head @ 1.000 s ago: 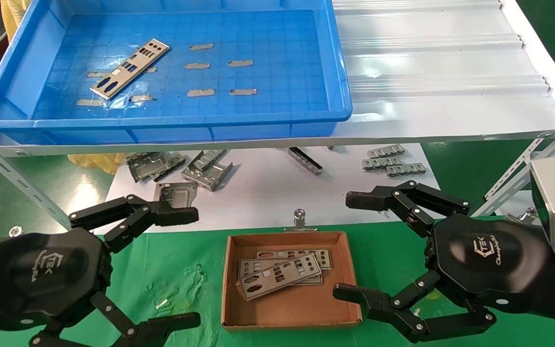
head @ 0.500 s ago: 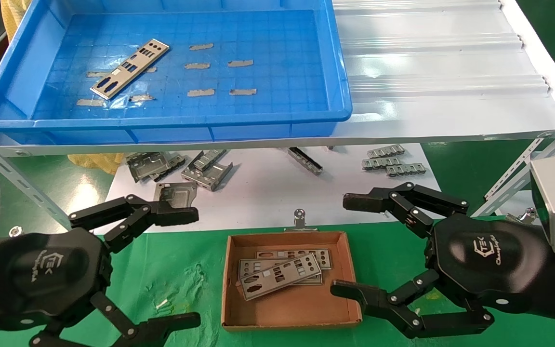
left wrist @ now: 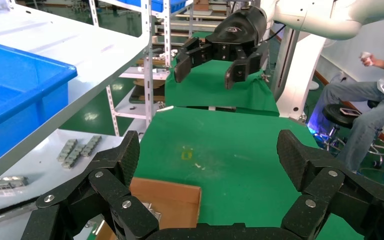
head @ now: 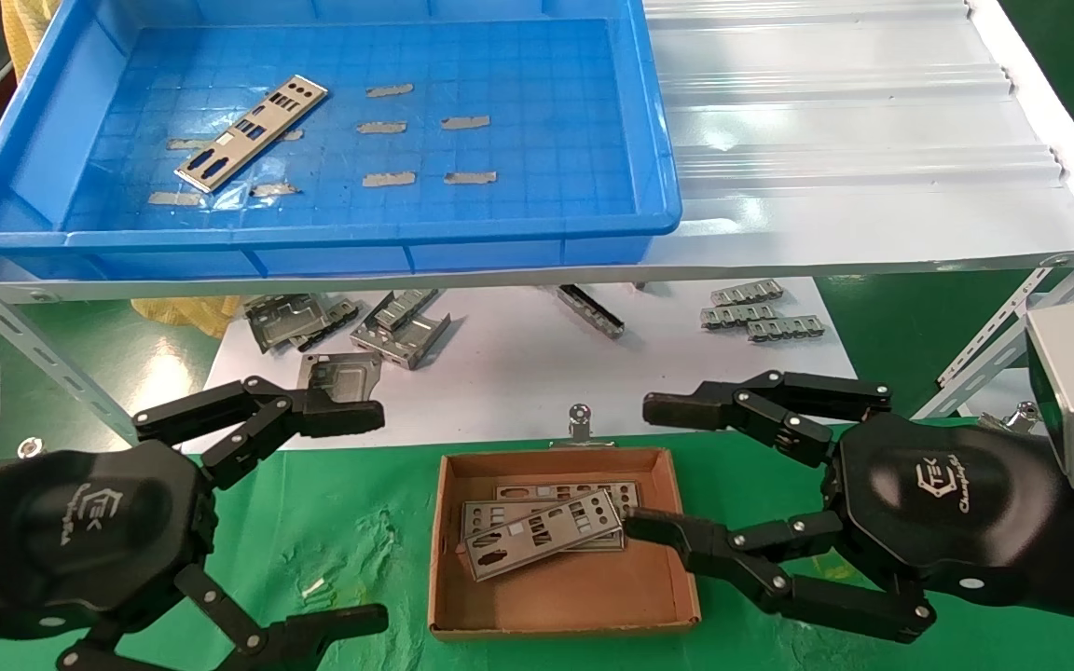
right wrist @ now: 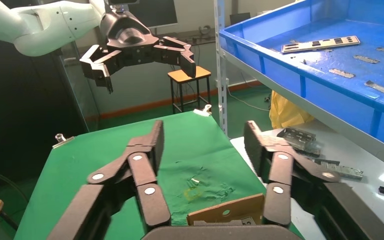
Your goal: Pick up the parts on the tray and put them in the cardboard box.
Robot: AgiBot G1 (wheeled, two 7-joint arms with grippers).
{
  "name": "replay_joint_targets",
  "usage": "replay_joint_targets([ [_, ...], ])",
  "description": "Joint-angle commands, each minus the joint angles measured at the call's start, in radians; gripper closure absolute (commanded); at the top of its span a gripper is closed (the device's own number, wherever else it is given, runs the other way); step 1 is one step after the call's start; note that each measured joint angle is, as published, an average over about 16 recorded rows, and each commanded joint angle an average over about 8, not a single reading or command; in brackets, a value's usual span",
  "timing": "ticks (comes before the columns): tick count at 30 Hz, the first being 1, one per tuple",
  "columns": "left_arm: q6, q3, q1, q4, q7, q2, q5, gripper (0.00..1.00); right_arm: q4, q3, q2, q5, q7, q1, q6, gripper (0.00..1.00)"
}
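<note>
Green mat, cardboard box point(head: 560, 596) partly behind partly closed right gripper point(head: 658, 471); left gripper point(head: 364, 513) spread, lower finger cropped.

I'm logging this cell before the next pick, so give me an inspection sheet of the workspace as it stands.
Surface: green cloth in front, white shelf behind, white sheet below it.
Job's things: one part lies in the tray; several parts lie stacked in the cardboard box.
Clutter: bent grey brackets and small metal pieces on the white sheet; grey tape strips on the tray floor.
Grippers: left gripper open, over the cloth left of the box; right gripper partly closed, empty, over the box's right side.
Cables: some on the floor by the seated person.
Surroundings: seated person in the left wrist view; stool in the right wrist view.
</note>
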Motion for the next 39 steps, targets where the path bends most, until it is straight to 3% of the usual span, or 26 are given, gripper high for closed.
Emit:
replay_joint_targets([
  [1, 0.0, 0.0, 0.0, 0.0, 0.0, 0.0, 0.0, 0.0, 0.0, 0.0, 0.0, 0.0, 0.0, 0.0, 0.0, 1.0],
  [20, -0.013, -0.001, -0.037, 0.011, 0.0, 0.006, 0.016, 0.0, 0.0, 0.0, 0.0, 0.0, 0.0, 0.0, 0.0, 1.0],
  [28, -0.072, 0.042, -0.293, 0.187, -0.014, 0.105, 0.146, 0.0, 0.0, 0.0, 0.0, 0.0, 0.0, 0.0, 0.0, 1.0],
  [39, -0.213, 0.186, -0.724, 0.681, 0.061, 0.328, 0.477, 0.0, 0.0, 0.0, 0.0, 0.0, 0.0, 0.0, 0.0, 1.0],
])
